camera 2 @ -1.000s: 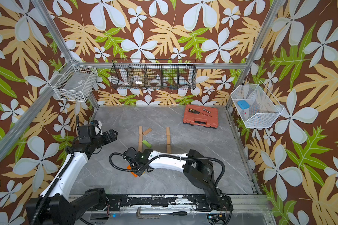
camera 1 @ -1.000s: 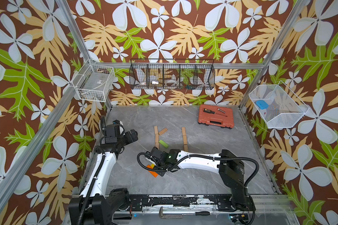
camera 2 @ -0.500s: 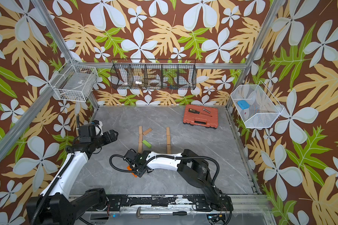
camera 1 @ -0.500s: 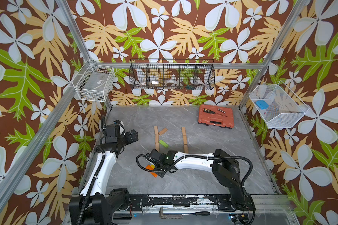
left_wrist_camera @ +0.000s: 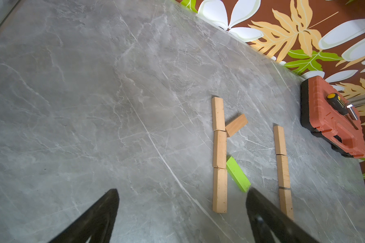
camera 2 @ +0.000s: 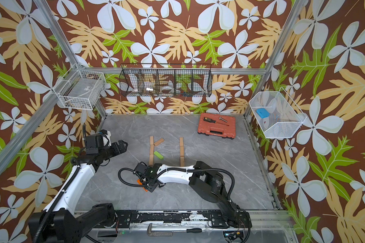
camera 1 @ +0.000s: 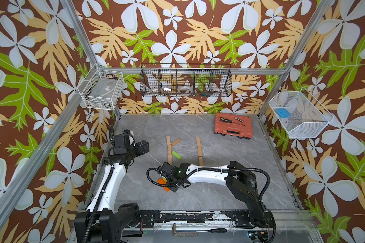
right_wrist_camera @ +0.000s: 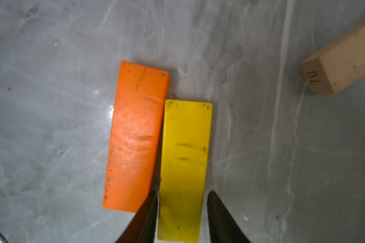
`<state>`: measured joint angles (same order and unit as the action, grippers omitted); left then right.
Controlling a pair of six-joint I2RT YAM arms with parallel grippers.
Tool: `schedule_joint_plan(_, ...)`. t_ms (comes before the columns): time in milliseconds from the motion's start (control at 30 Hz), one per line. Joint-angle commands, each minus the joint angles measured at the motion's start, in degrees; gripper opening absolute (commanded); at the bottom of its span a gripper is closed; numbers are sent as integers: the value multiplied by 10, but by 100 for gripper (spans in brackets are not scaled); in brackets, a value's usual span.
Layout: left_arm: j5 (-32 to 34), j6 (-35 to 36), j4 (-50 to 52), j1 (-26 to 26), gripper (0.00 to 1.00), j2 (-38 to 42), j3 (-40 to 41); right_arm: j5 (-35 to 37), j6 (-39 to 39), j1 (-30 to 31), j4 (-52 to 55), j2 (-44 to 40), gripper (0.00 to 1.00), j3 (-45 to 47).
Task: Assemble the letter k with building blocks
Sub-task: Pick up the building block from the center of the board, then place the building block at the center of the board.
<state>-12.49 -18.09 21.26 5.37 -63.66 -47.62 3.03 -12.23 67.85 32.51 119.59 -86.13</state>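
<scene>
A grey marbled surface (camera 1: 219, 189) sits inside walls (camera 1: 177, 31) papered with big flowers and leaves, with a red-orange tool case (camera 1: 232, 126) at its far right. Mid-surface, three wooden planks (camera 1: 168, 148) lie end to end, a slanted plank (camera 1: 175, 141) and a green plank (camera 1: 176, 155) touching their right side. Near, an orange plank (right_wrist_camera: 135, 136) lies against a yellow plank (right_wrist_camera: 185, 136), which the right claw (right_wrist_camera: 182, 192) is closing around. The left claw (left_wrist_camera: 181, 191) gapes empty.
</scene>
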Motion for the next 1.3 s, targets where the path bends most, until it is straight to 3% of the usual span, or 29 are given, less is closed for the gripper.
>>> schedule_joint_plan(0, -4, 4, -2, 1, 96, 0, -5, 1, -2, 0, -8, 5, 41, -6)
schedule_joint_plan(500, -3, 5, -1, 1, 95, 4, -5, 14, 37, -3, 2, -18, 21, -9)
schedule_joint_plan(633, -9, 6, -3, 1, 96, 9, -2, 64, 81, -17, 14, -69, 19, 7)
schedule_joint_plan(800, -86, 7, -31, 0, 96, 22, 6, 106, 171, -86, 18, -172, 14, 63)
schedule_joint_plan(867, -108, 5, -45, -6, 96, 28, 7, 89, 242, -131, 5, -224, 5, 108)
schedule_joint_plan(1033, -112, 24, -45, -87, 96, 26, -15, 94, 398, -235, -47, -324, 0, 204)
schedule_joint_plan(1200, -85, 54, -32, -188, 96, 23, -30, 14, 522, -323, -66, -390, 2, 260)
schedule_joint_plan(1267, -44, 84, -11, -240, 96, 13, -43, -4, 586, -357, -60, -403, 2, 277)
